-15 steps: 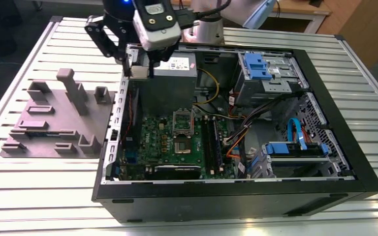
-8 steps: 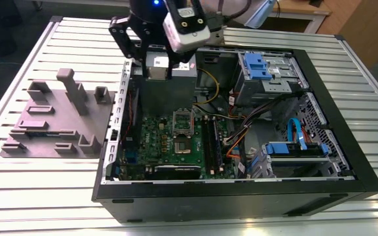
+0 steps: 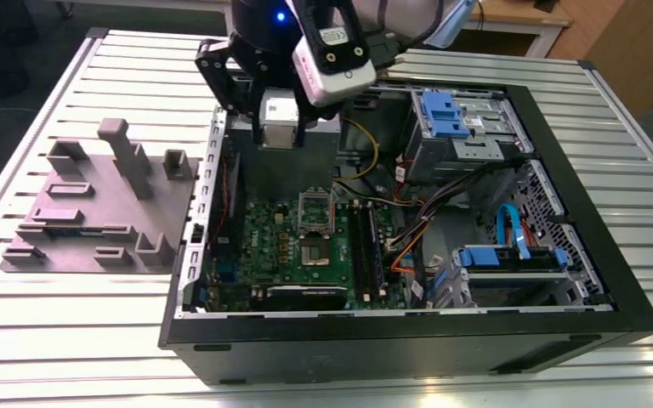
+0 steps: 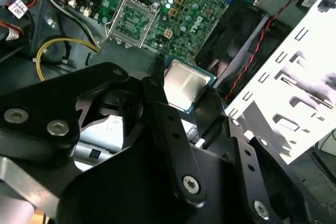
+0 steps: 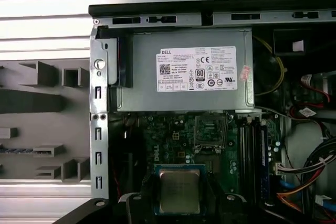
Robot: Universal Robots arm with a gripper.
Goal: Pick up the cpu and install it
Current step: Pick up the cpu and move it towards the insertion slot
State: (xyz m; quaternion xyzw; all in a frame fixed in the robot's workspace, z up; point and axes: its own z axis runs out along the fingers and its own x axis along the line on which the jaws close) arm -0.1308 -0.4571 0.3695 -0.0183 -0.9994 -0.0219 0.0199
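My gripper [image 4: 185, 93] is clamped on the cpu [image 4: 187, 82], one finger against each of two opposite edges, its metal top exposed between my jaws. Past the jaws lies the green motherboard [image 5: 173, 140]; its socket [image 5: 210, 131] is well apart from the held chip.

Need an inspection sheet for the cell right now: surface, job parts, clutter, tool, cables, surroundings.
Surface: slatted metal table, carrying the open computer case.
Job's things: cpu clamped in the tool; socket on the green motherboard open, no chip in it.
Clutter: grey block tray beside the case, on the exterior view's left.
Grippers: tool shut on the cpu, over the case near the power supply.
Cables: yellow cable, blue cable and orange-red bundles inside the case.
Surroundings: wooden furniture beyond the table.
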